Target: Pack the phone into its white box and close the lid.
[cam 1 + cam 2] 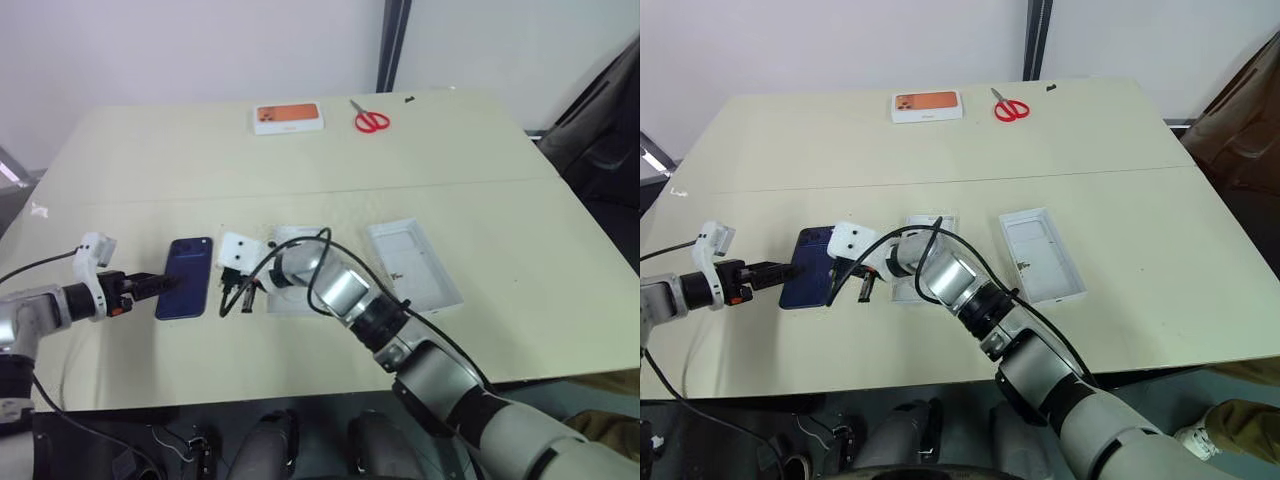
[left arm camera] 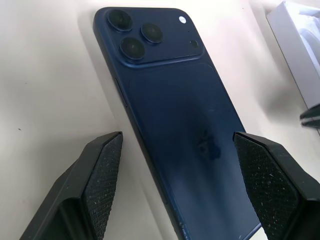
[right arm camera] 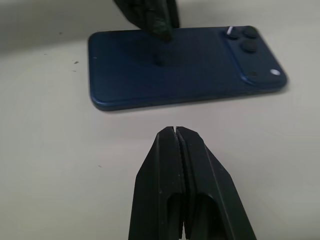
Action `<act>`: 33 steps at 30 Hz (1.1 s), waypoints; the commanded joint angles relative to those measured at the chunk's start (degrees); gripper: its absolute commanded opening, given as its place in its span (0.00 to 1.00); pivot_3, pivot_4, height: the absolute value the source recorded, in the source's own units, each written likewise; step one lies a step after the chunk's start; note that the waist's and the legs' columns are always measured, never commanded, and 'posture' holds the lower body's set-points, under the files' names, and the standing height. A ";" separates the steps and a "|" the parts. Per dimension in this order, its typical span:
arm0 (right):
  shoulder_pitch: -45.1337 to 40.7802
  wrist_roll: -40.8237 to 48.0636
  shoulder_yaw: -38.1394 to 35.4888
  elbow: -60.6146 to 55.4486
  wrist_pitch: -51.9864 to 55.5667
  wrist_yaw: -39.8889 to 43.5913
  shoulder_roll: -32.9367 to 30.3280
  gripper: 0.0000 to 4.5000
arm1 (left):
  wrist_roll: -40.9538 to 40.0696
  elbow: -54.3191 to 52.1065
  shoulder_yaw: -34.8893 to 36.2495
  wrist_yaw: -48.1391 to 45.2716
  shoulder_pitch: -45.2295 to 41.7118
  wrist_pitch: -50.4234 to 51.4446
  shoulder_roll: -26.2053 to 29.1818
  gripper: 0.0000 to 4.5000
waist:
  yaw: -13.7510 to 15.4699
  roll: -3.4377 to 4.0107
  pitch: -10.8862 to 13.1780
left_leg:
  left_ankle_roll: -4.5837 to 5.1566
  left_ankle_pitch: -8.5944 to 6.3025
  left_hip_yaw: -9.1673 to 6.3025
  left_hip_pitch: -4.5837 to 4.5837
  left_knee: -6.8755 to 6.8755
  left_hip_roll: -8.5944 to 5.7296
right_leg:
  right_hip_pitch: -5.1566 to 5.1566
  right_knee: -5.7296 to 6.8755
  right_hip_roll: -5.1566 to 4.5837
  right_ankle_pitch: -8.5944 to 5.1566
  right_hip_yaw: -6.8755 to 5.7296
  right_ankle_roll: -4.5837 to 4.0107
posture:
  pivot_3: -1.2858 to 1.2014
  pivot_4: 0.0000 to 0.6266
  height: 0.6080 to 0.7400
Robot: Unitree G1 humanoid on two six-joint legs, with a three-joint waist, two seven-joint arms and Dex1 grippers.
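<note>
Our right end effector (image 3: 176, 131), nearest, is clenched empty just beside the phone (image 1: 186, 277), which lies camera-side up on the tabletop (image 1: 400, 150). Beyond it we see the white box, then the lid. Our left end effector (image 1: 165, 283) is released, its fingers (image 2: 102, 175) straddling the phone.

The left end effector (image 2: 177, 185) reaches in from nine o'clock, fingers spread wide. The right end effector (image 3: 178, 137), fingers pressed together, reaches across from five o'clock.
</note>
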 commanded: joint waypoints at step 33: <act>0.23 -4.95 1.78 2.54 -1.26 -3.35 -0.72 0.01 | 1.97 5.34 -7.26 -6.09 -8.96 14.69 -12.85 0.83 | 1.91 0.31 -0.42 | -0.01 0.04 -0.05 0.09 0.10 -0.14 | 0.19 0.02 -0.10 0.00 -0.05 0.01 | 0.52 0.24 0.95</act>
